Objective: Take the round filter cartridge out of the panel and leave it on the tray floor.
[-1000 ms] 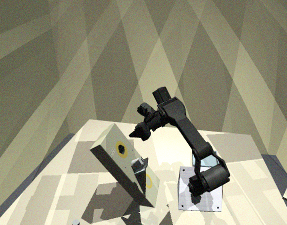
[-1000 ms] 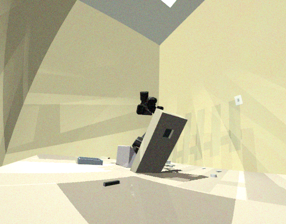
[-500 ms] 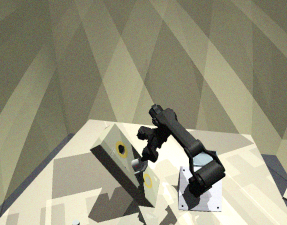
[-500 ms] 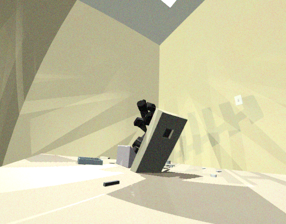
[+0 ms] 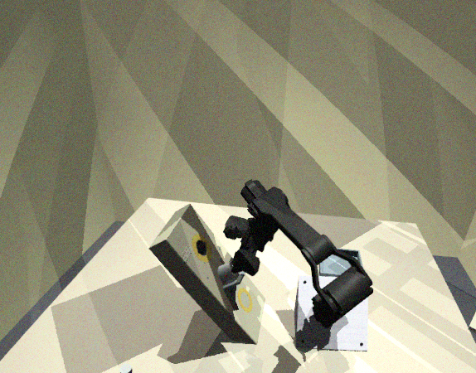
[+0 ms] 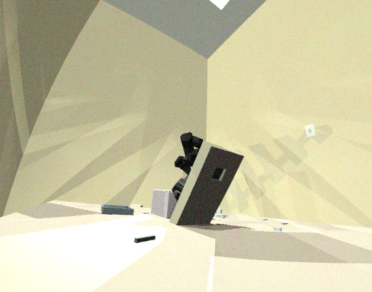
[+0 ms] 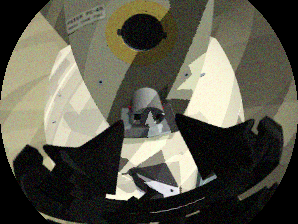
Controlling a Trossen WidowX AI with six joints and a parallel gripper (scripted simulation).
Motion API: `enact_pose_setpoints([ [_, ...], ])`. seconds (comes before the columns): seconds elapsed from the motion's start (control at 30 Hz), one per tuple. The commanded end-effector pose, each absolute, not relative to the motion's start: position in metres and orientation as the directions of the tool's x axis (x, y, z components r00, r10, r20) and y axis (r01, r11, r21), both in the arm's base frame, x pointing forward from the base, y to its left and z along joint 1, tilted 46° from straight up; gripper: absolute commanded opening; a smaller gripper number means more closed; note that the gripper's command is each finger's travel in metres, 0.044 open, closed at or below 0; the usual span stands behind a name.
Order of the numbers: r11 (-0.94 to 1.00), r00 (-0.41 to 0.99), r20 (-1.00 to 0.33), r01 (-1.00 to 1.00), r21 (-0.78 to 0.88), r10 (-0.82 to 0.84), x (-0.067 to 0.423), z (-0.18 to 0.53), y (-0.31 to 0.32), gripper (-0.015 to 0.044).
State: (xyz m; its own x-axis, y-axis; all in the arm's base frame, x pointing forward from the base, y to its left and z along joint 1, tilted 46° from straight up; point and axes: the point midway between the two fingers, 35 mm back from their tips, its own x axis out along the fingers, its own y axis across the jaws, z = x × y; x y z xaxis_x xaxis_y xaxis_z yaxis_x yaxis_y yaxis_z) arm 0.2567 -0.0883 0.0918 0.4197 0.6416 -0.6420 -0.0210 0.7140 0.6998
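The service panel (image 5: 184,238) (image 6: 207,198) (image 7: 92,57) leans, with a dark round opening (image 5: 201,247) (image 7: 142,32) inside a yellow ring. The grey round cartridge (image 5: 226,271) (image 7: 146,96) is out of that opening, low in front of the panel face. In the wrist view its near end shows dark marks. It appears to be in or over a small grey tray (image 7: 150,133); whether it touches the tray floor cannot be told. My gripper (image 5: 239,267) (image 7: 149,120) is open, its fingertips apart on either side of the cartridge's near end. Contact cannot be told.
A second yellow ring (image 5: 245,300) is low on the panel's face. A blue-grey bin (image 5: 339,265) (image 6: 117,210) stands beyond the arm's pale base block (image 5: 354,327) (image 6: 160,202). A small black bar (image 6: 144,239) lies on the table. Patchy shadows cross everything.
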Motion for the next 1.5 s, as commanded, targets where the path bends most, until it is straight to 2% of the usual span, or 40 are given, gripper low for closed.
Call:
enact_pose_setpoints([
  [0.0, 0.712, 0.419, -0.641, -0.018, 0.702, 0.643, 0.259, 0.088, -0.084, 0.0305],
  [0.53, 0.710, 0.421, -0.638, -0.020, 0.704, 0.645, 0.268, 0.073, -0.067, 0.0305],
  [1.1, 0.715, 0.419, -0.643, -0.022, 0.699, 0.642, 0.267, 0.075, -0.070, 0.0191],
  [1.33, 0.714, 0.419, -0.642, -0.021, 0.700, 0.642, 0.273, 0.080, -0.075, 0.0008],
  [1.47, 0.713, 0.420, -0.641, -0.021, 0.701, 0.643, 0.282, 0.087, -0.082, 0.0000],
])
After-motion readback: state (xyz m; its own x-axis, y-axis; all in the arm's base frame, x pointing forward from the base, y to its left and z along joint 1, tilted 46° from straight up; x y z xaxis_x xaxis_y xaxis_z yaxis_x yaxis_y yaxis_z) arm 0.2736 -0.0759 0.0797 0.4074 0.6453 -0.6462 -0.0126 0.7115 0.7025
